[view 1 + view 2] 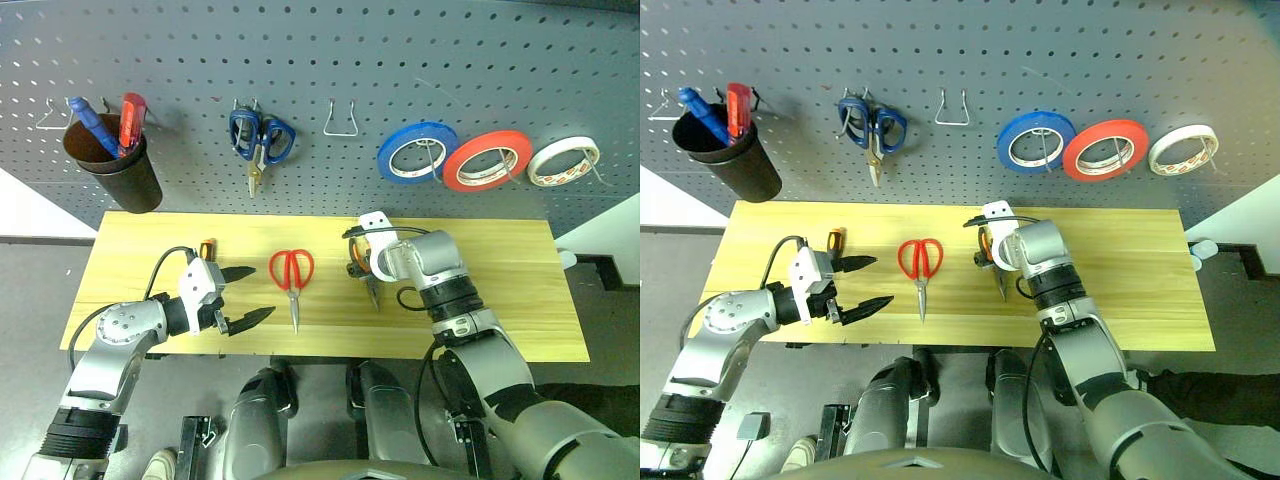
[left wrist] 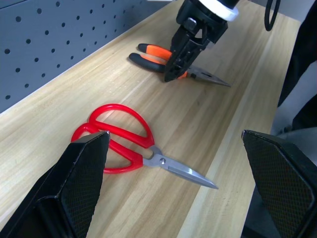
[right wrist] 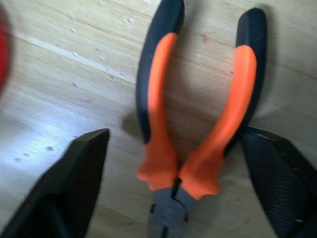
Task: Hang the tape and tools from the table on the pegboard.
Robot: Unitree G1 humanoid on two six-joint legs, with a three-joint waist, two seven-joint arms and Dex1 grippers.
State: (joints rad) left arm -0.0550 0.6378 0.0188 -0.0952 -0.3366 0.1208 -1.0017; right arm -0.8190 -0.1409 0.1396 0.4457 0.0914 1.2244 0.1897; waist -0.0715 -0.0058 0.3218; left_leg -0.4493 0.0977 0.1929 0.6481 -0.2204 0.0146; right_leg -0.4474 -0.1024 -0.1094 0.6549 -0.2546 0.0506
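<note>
The right claw (image 1: 368, 272) points steeply down at the table (image 1: 500, 300), right over the pliers (image 3: 198, 124). Its two black fingers (image 3: 74, 188) stand apart, one on either side of the orange-and-black handles near the pivot. One finger appears to touch the outer edge of a handle; the other stands clear of its handle, so the pliers lie flat on the wood between the fingers, not clamped. The pliers' nose points toward the table's near edge, the handles toward the pegboard (image 1: 330, 60).

The left claw (image 1: 243, 296) hangs low above the left part of the table, its fingers spread wide and holding nothing. The red-handled scissors (image 1: 292, 280) lie flat just beyond its tips, between the two claws, blades toward the near edge. A slim screwdriver with an orange-and-black handle (image 1: 207, 246) lies on the table just behind the left claw, partly hidden by it.

On the pegboard, the red tape (image 1: 487, 160) hangs on a hook between a blue roll (image 1: 417, 151) and a white roll (image 1: 563, 161). Blue-handled scissors (image 1: 260, 140) hang further left beside a bare wire hook (image 1: 341, 119). A dark cup (image 1: 115, 160) at the far left holds blue- and red-handled tools (image 1: 110, 125).
</note>
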